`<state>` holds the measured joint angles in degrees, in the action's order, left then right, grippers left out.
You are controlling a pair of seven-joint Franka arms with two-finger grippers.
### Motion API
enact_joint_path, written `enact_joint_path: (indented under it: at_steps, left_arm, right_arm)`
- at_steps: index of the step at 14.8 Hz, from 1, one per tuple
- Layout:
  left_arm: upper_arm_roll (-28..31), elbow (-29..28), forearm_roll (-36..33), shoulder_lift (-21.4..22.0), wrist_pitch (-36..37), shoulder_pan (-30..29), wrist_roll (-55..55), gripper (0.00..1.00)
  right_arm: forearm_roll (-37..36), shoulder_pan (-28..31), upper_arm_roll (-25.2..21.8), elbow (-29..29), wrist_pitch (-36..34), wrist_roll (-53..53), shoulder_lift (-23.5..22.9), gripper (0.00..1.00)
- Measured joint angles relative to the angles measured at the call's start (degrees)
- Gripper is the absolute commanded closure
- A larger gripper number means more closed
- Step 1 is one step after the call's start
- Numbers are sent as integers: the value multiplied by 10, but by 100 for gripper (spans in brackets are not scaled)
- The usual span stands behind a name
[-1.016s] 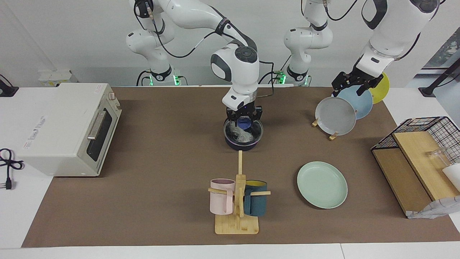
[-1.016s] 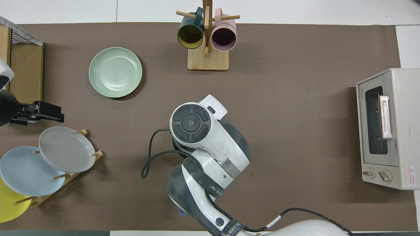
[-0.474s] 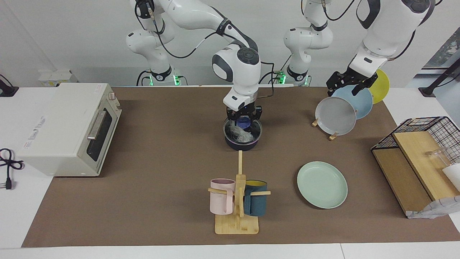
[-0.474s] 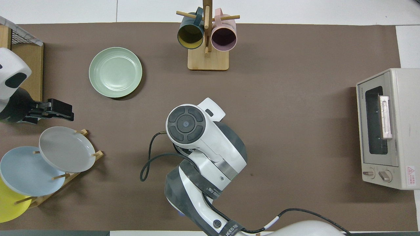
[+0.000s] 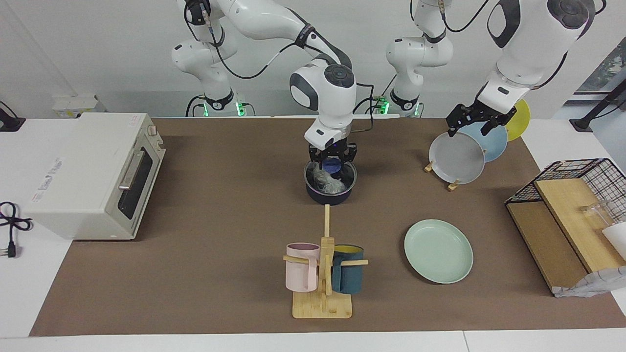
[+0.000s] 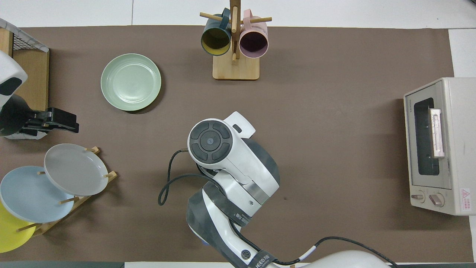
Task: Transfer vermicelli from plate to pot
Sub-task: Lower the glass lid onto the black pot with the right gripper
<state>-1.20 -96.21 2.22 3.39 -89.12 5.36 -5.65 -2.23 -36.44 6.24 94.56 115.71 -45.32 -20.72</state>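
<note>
The dark pot stands mid-table, nearer to the robots than the mug tree. A clear glass lid sits over it, and the white vermicelli shows through the glass inside the pot. My right gripper is shut on the lid's blue knob. From overhead, the right arm hides the pot. The mint-green plate lies bare toward the left arm's end. My left gripper hangs open and holds nothing, over the plate rack.
A rack with grey, light blue and yellow plates stands at the left arm's end, with a wire basket and wooden shelf beside it. A mug tree stands farther from the robots than the pot. A toaster oven is at the right arm's end.
My right gripper and the lid have stayed almost still over the pot. The left gripper has barely moved above the plate rack, still open.
</note>
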Motion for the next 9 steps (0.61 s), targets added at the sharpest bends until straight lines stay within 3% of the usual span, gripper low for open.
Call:
enact_joint_path:
  at_steps: [9]
  left_arm:
    - [0, 1, 0, 2, 0, -4, 1, 0]
  right_arm:
    - [0, -10, 0, 0, 1, -26, 0, 84]
